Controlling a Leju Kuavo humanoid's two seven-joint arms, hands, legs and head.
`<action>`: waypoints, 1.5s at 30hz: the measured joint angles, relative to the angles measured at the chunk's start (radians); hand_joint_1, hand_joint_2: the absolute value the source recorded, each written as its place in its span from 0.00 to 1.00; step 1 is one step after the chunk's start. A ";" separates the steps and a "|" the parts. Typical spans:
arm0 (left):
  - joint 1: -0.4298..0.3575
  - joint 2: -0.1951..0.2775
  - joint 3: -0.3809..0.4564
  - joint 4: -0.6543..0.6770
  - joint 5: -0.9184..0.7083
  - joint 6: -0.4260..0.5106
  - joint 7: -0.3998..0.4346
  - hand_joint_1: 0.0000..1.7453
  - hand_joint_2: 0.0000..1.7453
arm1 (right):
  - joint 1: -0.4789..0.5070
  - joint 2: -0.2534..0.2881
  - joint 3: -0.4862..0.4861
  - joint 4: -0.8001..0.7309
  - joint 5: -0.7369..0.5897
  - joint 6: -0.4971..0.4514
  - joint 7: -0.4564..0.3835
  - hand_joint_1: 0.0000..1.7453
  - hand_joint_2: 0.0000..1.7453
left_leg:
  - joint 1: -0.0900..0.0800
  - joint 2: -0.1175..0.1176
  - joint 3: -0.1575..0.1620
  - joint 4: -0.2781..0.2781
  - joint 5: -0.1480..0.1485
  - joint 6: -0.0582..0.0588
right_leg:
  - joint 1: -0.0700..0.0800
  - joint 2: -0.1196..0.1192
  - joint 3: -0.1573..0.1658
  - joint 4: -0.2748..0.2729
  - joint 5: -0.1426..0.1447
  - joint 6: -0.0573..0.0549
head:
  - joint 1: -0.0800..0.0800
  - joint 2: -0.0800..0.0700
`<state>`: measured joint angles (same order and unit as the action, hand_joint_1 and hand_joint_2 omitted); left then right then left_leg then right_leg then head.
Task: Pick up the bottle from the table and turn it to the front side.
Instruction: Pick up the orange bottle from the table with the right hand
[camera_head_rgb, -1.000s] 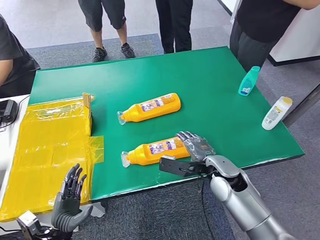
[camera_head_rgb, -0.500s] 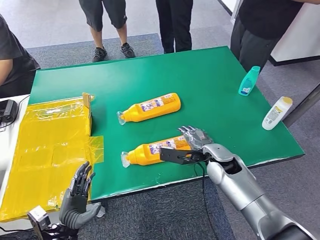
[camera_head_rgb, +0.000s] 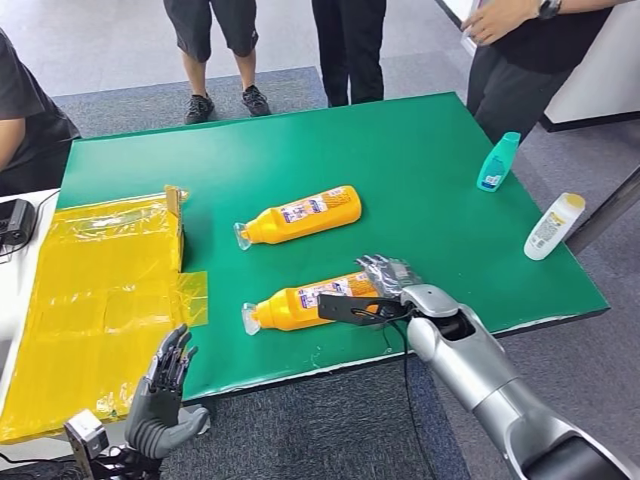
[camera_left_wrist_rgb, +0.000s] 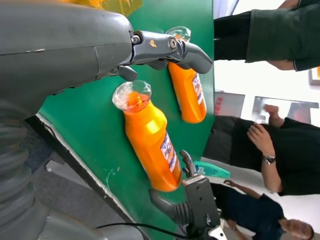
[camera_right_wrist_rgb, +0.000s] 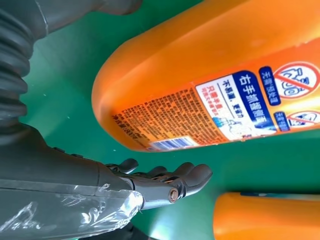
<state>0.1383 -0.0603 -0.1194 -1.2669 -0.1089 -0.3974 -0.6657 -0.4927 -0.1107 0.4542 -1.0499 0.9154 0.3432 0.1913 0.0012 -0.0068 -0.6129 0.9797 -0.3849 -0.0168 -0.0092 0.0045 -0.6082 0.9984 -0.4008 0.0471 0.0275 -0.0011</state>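
Two orange bottles (camera_head_rgb: 309, 303) near table edge (camera_head_rgb: 317, 368)

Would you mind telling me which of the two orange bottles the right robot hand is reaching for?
The nearer orange bottle, by the table's front edge; the right robot hand sits at its base.

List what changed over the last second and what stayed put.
The right hand has slid in along the table to the base end of the near orange bottle; whether it grips yet is unclear. The left hand, open, has drifted right, toward the table's near edge. A person's hand has come in at the far right. Both orange bottles, the teal bottle, white bottle and yellow bag stayed put.
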 joint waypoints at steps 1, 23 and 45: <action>-0.001 0.001 -0.002 0.001 0.002 0.001 0.000 0.00 1.00 | -0.003 0.002 0.002 0.010 0.000 0.001 -0.003 0.00 1.00 | 0.000 0.000 0.000 0.000 0.000 0.000 | 0.000 0.000 0.000 0.000 0.000 0.000 | 0.000 0.000; -0.007 0.015 -0.031 0.013 0.013 0.014 0.000 0.00 1.00 | -0.038 0.034 0.021 0.138 0.010 -0.031 -0.031 1.00 1.00 | 0.000 0.000 0.000 0.000 0.000 0.000 | 0.000 0.000 0.000 0.000 0.000 0.000 | 0.000 0.000; 0.003 0.019 -0.032 0.013 0.015 0.034 0.000 0.00 1.00 | -0.018 0.041 0.035 0.087 0.037 -0.056 -0.048 1.00 1.00 | 0.000 0.000 0.000 0.000 0.000 0.000 | 0.000 0.000 0.000 0.000 0.000 0.000 | 0.000 0.000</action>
<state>0.1412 -0.0408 -0.1510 -1.2535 -0.0935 -0.3634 -0.6657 -0.5109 -0.0702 0.4890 -0.9630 0.9522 0.2869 0.1434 0.0012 -0.0068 -0.6130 0.9797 -0.3848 -0.0169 -0.0091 0.0045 -0.6086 0.9984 -0.4008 0.0471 0.0275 -0.0011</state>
